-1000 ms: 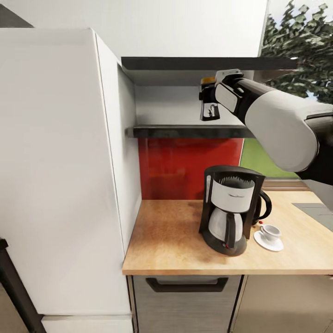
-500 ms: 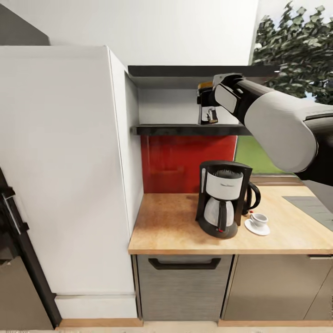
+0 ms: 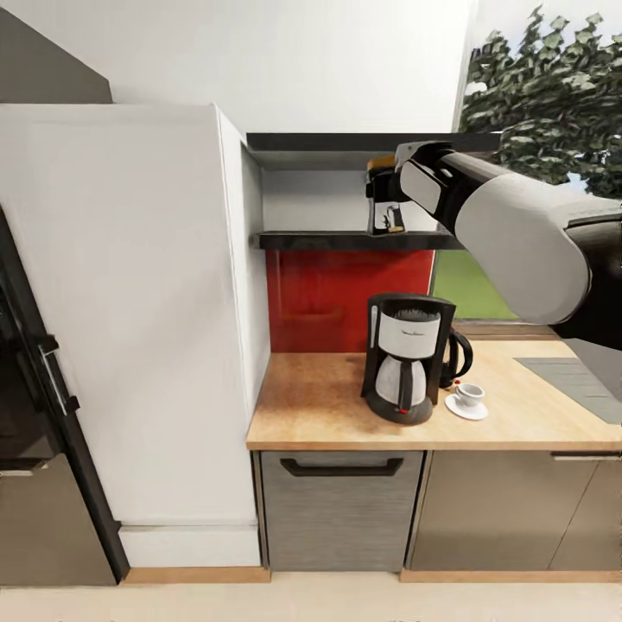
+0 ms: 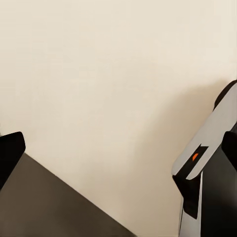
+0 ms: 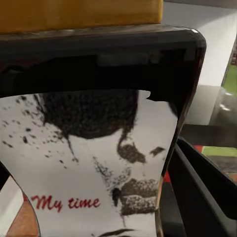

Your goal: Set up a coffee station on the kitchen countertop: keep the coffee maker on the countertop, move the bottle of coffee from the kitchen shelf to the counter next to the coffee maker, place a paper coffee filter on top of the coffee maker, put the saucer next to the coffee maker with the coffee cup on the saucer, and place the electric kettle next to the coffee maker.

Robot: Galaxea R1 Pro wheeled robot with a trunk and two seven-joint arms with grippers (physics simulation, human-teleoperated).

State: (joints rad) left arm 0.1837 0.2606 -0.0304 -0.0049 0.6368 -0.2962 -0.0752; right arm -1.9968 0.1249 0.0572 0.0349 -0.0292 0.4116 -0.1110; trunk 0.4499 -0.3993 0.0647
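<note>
One gripper, the right gripper (image 3: 385, 200), is clasping the bottle of coffee (image 3: 383, 204) up at the kitchen shelf (image 3: 345, 241), above the coffee maker (image 3: 406, 357) that is sitting on the countertop (image 3: 320, 406) beside the coffee cup (image 3: 470, 394) on its saucer (image 3: 466, 409), while the left gripper's state is impossible to tell.

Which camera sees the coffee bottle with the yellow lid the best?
The right wrist view. There the dark coffee bottle with the yellow lid is very close, so you can read "My time" on its white label. In the head view the bottle is small, up by the dark shelf, partly behind the right gripper. The left wrist view faces a plain surface.
</note>
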